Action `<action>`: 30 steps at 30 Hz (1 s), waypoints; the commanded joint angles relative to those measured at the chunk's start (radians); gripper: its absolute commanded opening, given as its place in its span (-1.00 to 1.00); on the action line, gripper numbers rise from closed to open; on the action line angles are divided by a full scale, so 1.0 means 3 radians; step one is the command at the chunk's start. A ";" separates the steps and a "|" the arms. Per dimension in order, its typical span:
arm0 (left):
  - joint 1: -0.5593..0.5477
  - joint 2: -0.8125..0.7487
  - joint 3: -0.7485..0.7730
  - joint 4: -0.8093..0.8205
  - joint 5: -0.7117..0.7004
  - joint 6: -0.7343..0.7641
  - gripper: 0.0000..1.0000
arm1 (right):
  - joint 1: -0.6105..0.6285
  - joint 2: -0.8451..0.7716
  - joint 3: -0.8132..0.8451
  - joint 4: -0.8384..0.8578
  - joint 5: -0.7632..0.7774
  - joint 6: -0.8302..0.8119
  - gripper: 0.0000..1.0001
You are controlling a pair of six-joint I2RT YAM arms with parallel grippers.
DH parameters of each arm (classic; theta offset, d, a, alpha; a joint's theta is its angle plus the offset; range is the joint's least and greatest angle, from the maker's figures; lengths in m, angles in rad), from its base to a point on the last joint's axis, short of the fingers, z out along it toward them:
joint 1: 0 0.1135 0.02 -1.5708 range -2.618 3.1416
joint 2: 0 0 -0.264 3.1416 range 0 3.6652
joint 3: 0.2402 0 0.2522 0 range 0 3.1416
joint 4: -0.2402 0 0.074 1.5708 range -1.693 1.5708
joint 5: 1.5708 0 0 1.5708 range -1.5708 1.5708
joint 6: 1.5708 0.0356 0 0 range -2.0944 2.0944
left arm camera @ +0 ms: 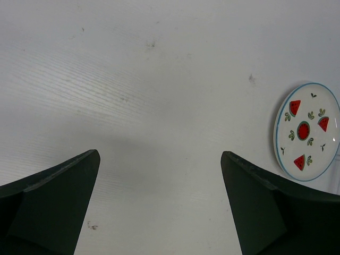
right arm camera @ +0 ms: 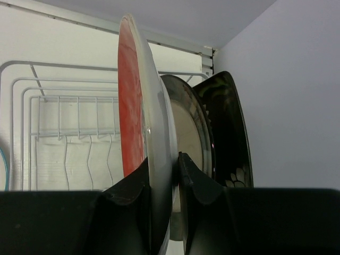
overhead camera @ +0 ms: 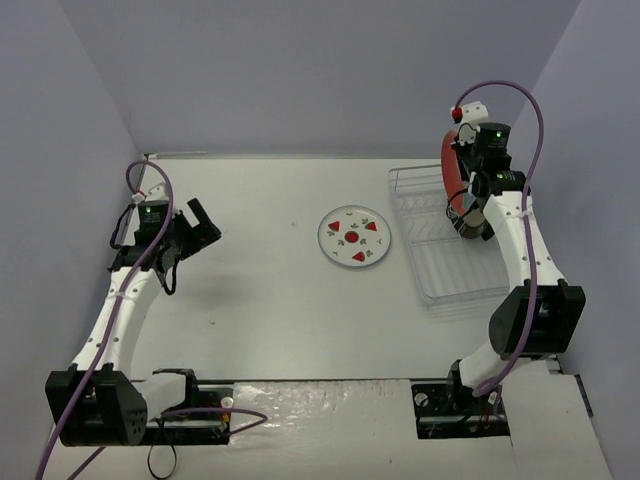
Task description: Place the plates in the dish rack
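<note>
The right jaws pinch the red plate edge-on, its pattern hidden; the left jaws gape wide, the watermelon plate cropped to their right.

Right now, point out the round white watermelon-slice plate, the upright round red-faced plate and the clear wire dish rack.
Round white watermelon-slice plate (overhead camera: 354, 238): top external view, its centre.
Round red-faced plate (right arm camera: 130, 106): right wrist view, its red face.
Clear wire dish rack (overhead camera: 445, 265): top external view, its bare base.

The table is bare from its left edge to the watermelon plate lying flat in the middle. By the right edge, the black-rimmed plate and square black plate stand packed close in the dish rack, but its wires nearer the middle are open.
</note>
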 commanded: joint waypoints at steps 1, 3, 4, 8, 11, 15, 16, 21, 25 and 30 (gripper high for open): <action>0.0025 0.0050 0.0188 -0.0023 -0.0174 0.0089 0.94 | -0.0125 -0.0112 0.0182 0.0671 -0.0044 -0.0014 -1.00; 0.0025 0.0072 0.0230 -0.0053 -0.0212 0.0095 0.94 | -0.0130 -0.0124 0.0123 0.0715 -0.0008 -0.0014 -1.00; 0.0025 0.0072 0.0230 -0.0032 -0.0210 0.0095 0.94 | -0.0133 -0.0136 0.0080 0.0753 -0.0003 -0.0012 -1.00; 0.0021 0.0090 0.0216 0.0052 -0.0207 0.0063 0.94 | -0.0176 -0.0140 -0.0043 0.0838 -0.0022 -0.0002 -1.00; 0.0021 0.0113 0.0208 0.0095 -0.0179 0.0051 0.94 | -0.0236 -0.0111 -0.0088 0.0864 -0.0081 0.0029 -1.00; 0.0024 0.0182 0.0206 0.0151 -0.0095 0.0025 0.94 | -0.0253 -0.0113 -0.0080 0.0875 -0.0191 0.0063 -1.00; 0.0020 0.0192 0.0209 0.0158 -0.0091 0.0028 0.94 | -0.0253 -0.0116 -0.0059 0.0884 -0.0187 0.0065 -1.00; 0.0020 0.0195 0.0204 0.0201 -0.0034 0.0009 0.94 | -0.0248 -0.0143 0.0073 0.1004 -0.0019 0.0032 -1.00; 0.0020 0.0161 0.0196 0.0210 0.0055 0.0016 0.94 | -0.0252 -0.0185 0.0144 0.1001 -0.0038 0.0014 -1.00; 0.0021 0.0091 0.0166 0.0221 0.0127 0.0022 0.94 | -0.0248 -0.0193 0.0223 0.0955 -0.0158 0.0112 -1.00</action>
